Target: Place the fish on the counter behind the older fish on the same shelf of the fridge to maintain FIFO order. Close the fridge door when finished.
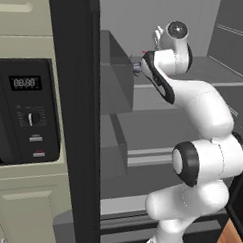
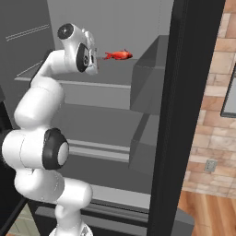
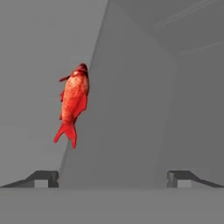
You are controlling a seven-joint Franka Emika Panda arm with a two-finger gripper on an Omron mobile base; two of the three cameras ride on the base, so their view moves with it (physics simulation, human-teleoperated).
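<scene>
Fingers (image 3: 43,177) of the claw (image 3: 113,178) stand wide apart with nothing between them, inside the fridge (image 2: 184,115). Ahead of the claw and clear of it, the orange-red fish (image 3: 73,103) lies on the top shelf (image 2: 110,76), nearer the left finger, beside a grey inner wall (image 3: 127,109).

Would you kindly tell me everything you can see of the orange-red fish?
The fish is small, slim and bright orange-red, with mottled scaly skin, small side fins and a forked tail. It lies on the top shelf inside the fridge, beside a grey wall. The pincer is open, its tips clear of the fish; nothing grips it.
</scene>
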